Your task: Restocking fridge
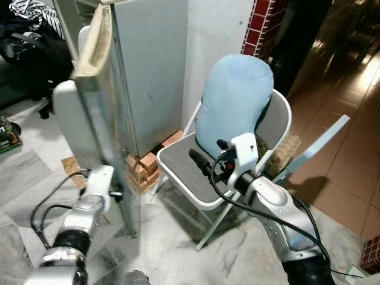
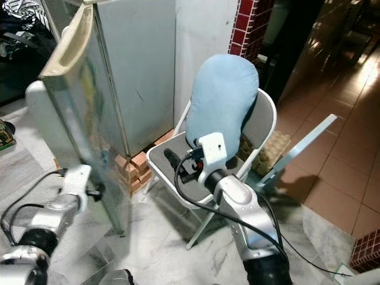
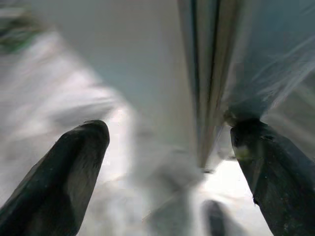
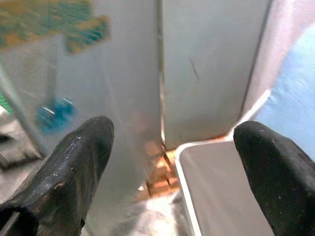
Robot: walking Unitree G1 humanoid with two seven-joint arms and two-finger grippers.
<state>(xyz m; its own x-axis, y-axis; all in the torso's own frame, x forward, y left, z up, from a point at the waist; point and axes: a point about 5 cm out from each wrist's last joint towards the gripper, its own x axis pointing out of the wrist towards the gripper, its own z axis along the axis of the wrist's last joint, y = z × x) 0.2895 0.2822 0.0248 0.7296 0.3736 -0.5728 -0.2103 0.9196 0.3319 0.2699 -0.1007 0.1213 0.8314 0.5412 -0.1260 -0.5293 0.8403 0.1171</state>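
Note:
The grey fridge (image 1: pixel 151 65) stands at the back left with its door (image 1: pixel 110 136) swung open, edge toward me. My left gripper (image 3: pixel 170 147) is open low at the door's bottom edge, with the door edge (image 3: pixel 206 98) between its two fingers; one finger (image 3: pixel 266 167) lies against the door's outer face. My right gripper (image 1: pixel 209 153) is open and empty, hovering over the seat of a white folding chair (image 1: pixel 184 166) and pointing toward the fridge. In the right wrist view the fridge side (image 4: pixel 206 64) and the seat corner (image 4: pixel 221 187) lie ahead.
A light blue cushion (image 1: pixel 234 101) leans on the chair's back. Bricks (image 1: pixel 148 163) prop up the fridge. An egg tray (image 1: pixel 288 151) and a slanted pale board (image 1: pixel 320 142) sit behind the chair. A red tiled pillar (image 1: pixel 261 27) stands beyond it. A black office chair (image 1: pixel 35 47) is at far left.

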